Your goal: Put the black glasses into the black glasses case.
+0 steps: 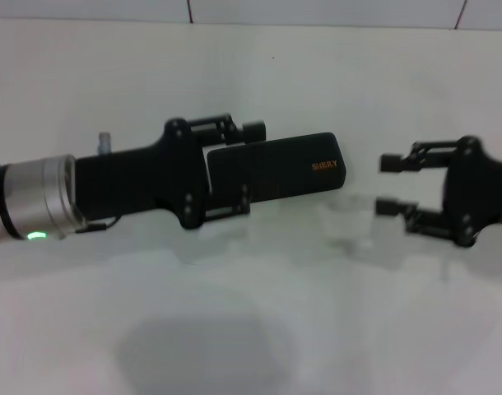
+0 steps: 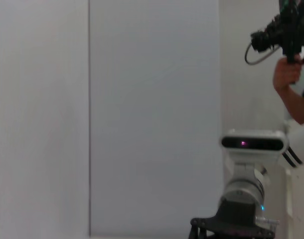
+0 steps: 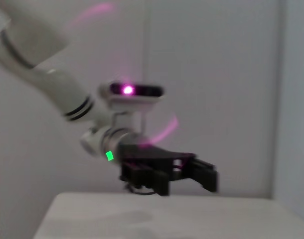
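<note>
Black glasses case (image 1: pixel 276 169), shut, lies lengthwise on the white table (image 1: pixel 317 313), orange lettering on lid toward robot's right end. Left claw (image 1: pixel 234 169) reaches in from the left w/ fingers spread high above the case's left end; one finger toward the far edge, one toward the near edge. No contact w/ the case; claw reads as open well above it. Green indicator lit on the left arm's silver wrist section (image 1: pixel 37 202). Right claw (image 1: pixel 391 185) sits at the right side of the table, fingers parted, nothing between them, well apart from the case's right end, pointing toward it. Black glasses: not visible in any view; position can't be told. Right wrist view shows the left claw (image 3: pixel 202 174) from across the table, above the table surface (image 3: pixel 167 219), w/ a lit camera module (image 3: pixel 134 92) on top of the wrist; case not clearly distinguishable there. Left wrist view faces a pale wall (image 2: pixel 142 109); right arm's wrist camera (image 2: pixel 251 142) at lower right, and a person's hand (image 2: pixel 286 74) holding a black device in the upper corner. No task items in that view.
</note>
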`<state>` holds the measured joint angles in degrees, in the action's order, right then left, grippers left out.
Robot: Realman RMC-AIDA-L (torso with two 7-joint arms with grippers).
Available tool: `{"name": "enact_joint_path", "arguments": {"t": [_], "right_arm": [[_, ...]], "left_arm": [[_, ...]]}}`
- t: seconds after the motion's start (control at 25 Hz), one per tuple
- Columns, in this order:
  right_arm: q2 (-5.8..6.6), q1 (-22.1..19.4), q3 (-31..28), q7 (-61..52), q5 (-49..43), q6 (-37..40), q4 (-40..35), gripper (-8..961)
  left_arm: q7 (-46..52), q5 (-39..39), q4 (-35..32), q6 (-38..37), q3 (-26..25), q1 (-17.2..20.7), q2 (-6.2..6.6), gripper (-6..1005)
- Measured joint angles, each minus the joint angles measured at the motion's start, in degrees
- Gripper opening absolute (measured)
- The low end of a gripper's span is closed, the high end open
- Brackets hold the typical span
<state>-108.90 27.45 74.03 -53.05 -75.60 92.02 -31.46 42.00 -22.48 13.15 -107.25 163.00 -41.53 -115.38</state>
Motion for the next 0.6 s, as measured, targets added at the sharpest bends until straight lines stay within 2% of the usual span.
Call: {"name": "enact_joint_path", "arguments": {"t": [0.12,0.32,0.4,0.6], "right_arm": [[-2.50,-0.19,-0.11,0.14,-3.63,-1.54,-2.73,544],[-5.53,-1.44,-0.25,3.76,-4.26,-5.31,-4.12,585],[-6.10,-1.64,-0.36,4.83,-4.26,-5.93,-4.14,635],[-6.43,-1.53,-0.45,5.55,-4.00,-6.77,-3.69,759]], "left_arm": [[-0.06,3.16,1.16,-0.06,0.05,-0.35,-0.53,603],[0.18,3.07,1.26,0.22,-0.03,0.17,-0.67,603],[-0.32,2.54,1.31,0.25,-0.04,0.67,-0.67,603],[-1.98,1.86,1.35,0.23,-0.05,1.71,-0.72,748]]}}
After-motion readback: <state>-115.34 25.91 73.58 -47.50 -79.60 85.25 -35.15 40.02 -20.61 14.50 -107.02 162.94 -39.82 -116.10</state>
